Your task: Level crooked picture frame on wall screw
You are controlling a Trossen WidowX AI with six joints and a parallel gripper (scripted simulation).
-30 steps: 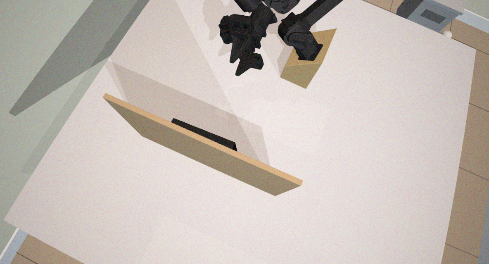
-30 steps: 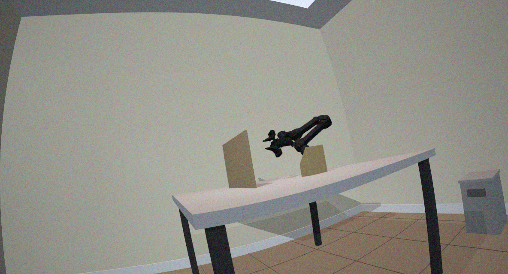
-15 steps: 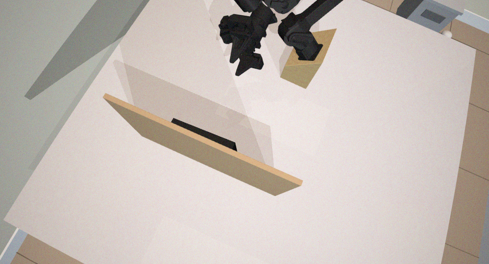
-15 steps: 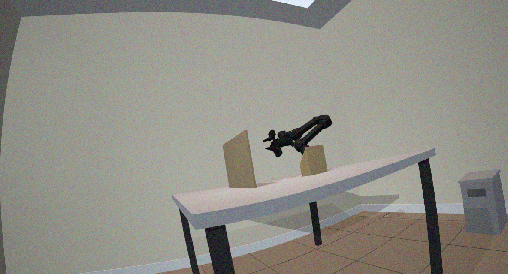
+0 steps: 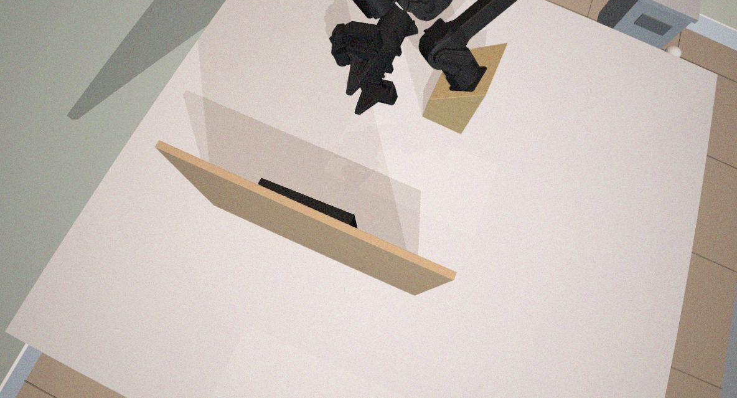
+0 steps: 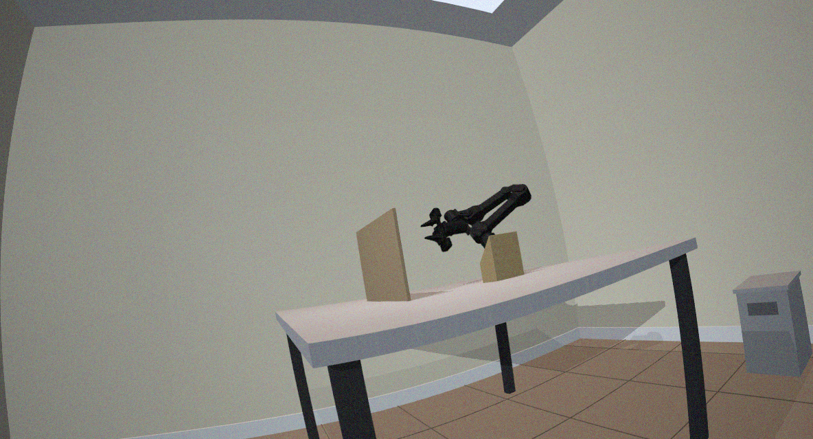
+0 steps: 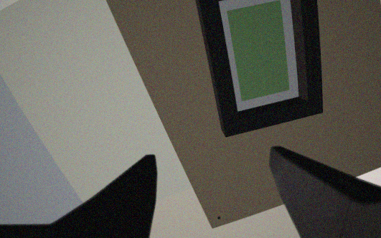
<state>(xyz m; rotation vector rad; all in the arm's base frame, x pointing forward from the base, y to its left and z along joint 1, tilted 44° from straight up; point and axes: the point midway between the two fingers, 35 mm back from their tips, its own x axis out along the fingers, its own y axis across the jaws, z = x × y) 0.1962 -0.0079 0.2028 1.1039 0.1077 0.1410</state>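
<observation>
The picture frame [image 7: 273,114] [image 5: 309,202] has a black border around a green picture. It hangs on the tan upright board [image 5: 309,230] [image 6: 380,260] [image 7: 165,54] and sits crooked. The wrist view is rolled, with the board's top edge at the left. There the frame's lower end in the image lies nearer that edge, so this side is too high. The frame's other end runs out of that view. The screw and notched strip are hidden. My gripper [image 5: 353,103] [image 6: 424,232] [image 7: 213,159] is open and empty, in front of the board and clear of the frame.
The board stands upright on the white table [image 5: 592,215] [image 6: 340,323]. A tan block [image 5: 453,112] [image 6: 509,257] stands under the arm's base. A grey bin [image 5: 643,14] [image 6: 770,339] stands on the floor beyond the table. Shadows lie between the board and the arm.
</observation>
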